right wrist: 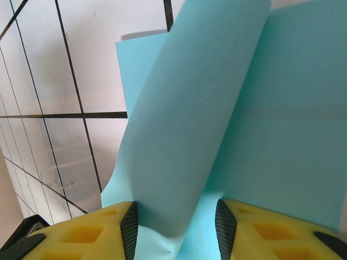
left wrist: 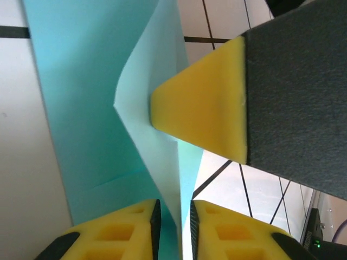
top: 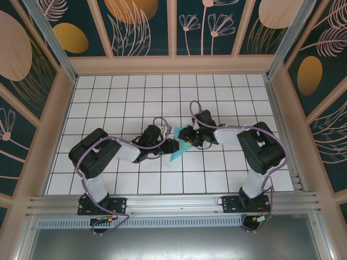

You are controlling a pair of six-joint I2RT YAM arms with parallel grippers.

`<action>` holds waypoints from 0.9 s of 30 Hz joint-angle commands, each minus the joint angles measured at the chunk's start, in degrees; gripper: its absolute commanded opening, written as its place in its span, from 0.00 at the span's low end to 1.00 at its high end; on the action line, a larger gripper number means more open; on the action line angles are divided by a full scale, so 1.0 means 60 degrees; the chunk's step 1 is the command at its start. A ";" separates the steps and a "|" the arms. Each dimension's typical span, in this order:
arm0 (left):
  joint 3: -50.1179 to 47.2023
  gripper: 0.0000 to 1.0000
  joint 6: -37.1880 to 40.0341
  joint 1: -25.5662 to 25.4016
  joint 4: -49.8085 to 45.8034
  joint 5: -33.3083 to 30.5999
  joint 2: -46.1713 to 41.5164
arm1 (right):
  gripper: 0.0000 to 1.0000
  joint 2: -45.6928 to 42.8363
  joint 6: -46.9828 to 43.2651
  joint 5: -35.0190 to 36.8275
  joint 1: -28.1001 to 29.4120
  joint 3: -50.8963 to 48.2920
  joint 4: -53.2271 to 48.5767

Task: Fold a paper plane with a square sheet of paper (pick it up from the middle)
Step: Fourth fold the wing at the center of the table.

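The gridded table takes up the middle of the top view. The left arm and right arm reach in from the lower corners and meet at the frame's centre. There the paper shows as a small cyan sliver lying on the tiles, between the left gripper and right gripper. From above, neither gripper's jaws can be made out.

The wrist views show them. At the bottom of the left wrist frame, that gripper's yellow pads are nearly together, on either side of a raised ridge of the paper. A pad of the right gripper presses the same ridge from the upper right. In the right wrist frame, its pads stand about half apart. A rounded, uncreased fold of paper lies at the left pad and stops short of the right one.
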 commanded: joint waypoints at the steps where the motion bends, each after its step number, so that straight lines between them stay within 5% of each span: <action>1: 0.0185 0.31 0.0476 0.0031 -0.0713 -0.0566 -0.0574 | 0.45 0.0639 0.0036 0.0926 0.0101 -0.0122 -0.1073; 9: -0.0034 0.37 0.0669 0.0028 -0.2185 -0.2092 -0.1924 | 0.45 0.0890 0.0107 0.1420 0.0197 0.0132 -0.1623; 19: -0.0183 0.25 0.0458 0.0000 -0.0551 -0.0349 -0.1949 | 0.51 0.1111 0.0342 0.1689 0.0242 0.0300 -0.2062; 27: -0.0010 0.19 0.0410 -0.0109 -0.0585 0.0063 -0.1261 | 0.52 0.1321 0.0462 0.1752 0.0256 0.0472 -0.2360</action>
